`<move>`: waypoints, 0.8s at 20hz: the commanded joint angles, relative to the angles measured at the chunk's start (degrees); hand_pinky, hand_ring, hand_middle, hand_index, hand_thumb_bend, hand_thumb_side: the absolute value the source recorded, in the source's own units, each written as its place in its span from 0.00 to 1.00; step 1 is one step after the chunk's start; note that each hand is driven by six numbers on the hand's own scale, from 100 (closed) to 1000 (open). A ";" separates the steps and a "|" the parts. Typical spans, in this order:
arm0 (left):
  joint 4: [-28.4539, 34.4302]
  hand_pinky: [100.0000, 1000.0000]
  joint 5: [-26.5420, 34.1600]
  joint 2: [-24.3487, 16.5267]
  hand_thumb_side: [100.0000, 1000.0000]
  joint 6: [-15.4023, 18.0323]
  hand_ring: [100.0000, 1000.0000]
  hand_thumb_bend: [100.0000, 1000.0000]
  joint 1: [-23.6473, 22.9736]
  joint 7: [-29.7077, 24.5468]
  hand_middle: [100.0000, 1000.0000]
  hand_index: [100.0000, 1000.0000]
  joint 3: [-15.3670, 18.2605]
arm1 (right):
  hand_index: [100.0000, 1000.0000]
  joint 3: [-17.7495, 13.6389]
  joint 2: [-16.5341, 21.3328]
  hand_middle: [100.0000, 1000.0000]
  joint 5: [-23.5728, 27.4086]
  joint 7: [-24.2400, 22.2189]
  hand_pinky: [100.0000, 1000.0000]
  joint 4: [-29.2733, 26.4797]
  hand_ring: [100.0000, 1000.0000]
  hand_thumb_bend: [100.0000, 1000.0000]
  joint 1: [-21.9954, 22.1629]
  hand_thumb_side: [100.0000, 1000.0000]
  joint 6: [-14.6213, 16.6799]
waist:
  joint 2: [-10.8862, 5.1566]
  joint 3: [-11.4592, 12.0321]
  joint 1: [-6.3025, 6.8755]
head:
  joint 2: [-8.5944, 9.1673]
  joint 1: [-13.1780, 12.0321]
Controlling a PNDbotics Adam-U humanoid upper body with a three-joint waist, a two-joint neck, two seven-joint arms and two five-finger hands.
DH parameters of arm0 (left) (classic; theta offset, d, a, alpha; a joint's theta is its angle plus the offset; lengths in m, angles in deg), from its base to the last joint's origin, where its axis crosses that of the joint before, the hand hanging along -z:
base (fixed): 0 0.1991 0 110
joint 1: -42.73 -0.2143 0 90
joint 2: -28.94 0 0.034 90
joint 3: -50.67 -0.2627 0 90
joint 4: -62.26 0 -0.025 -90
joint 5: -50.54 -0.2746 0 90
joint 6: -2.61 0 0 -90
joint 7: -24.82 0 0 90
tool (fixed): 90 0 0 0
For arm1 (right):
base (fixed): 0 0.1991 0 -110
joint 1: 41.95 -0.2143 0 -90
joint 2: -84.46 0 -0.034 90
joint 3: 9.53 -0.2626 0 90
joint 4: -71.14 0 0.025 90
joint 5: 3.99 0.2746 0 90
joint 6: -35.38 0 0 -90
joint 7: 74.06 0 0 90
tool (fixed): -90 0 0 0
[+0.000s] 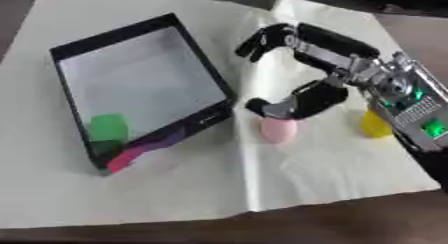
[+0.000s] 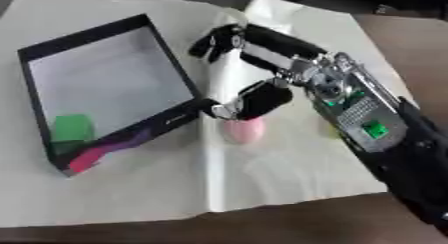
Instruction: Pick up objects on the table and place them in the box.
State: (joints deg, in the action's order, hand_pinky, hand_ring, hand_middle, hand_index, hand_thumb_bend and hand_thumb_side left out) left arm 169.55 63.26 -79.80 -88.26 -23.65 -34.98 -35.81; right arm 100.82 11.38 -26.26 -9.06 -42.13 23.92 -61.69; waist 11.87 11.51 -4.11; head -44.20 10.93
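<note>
Hovering over the pink egg-shaped piece just outside the box, the right hand has fingers curled but holding nothing, thumb still well above it. It looks light, smooth, likely slippery; pinch across its rounded middle.

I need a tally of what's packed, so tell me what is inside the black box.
Inside the shallow black box with a pale floor, a green block sits in the near corner alone. The near wall covers its lower part; the rest of the floor is bare.
</note>
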 commanded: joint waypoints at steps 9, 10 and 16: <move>0.17 0.70 0.33 -0.32 0.47 -0.03 0.55 0.31 0.32 0.41 0.76 0.82 0.57 | 0.83 -0.53 -0.20 0.75 -9.95 -1.25 0.84 -1.32 0.75 0.33 4.93 0.27 -3.65 | 0.44 0.31 0.39 | 0.08 -0.17; 0.15 0.70 0.35 -0.27 0.47 -0.04 0.55 0.31 0.31 0.43 0.76 0.82 0.59 | 0.83 -0.70 -0.06 0.75 -10.44 -1.27 0.84 -1.32 0.75 0.34 5.22 0.27 -3.86 | 0.53 0.32 0.43 | 0.08 -0.17; 0.06 0.70 0.44 0.05 0.47 -0.05 0.55 0.31 0.17 0.62 0.76 0.82 0.68 | 0.83 -1.64 0.33 0.75 -13.17 -1.19 0.84 -1.32 0.76 0.35 6.93 0.28 -5.83 | 1.05 0.31 0.67 | 0.08 -0.03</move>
State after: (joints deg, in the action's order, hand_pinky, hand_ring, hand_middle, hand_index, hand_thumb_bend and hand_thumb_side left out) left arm 168.99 63.62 -78.80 -88.37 -23.83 -34.67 -35.80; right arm 100.13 10.43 -38.66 -10.33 -42.15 31.16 -67.04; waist 12.79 11.77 -4.08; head -44.20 10.77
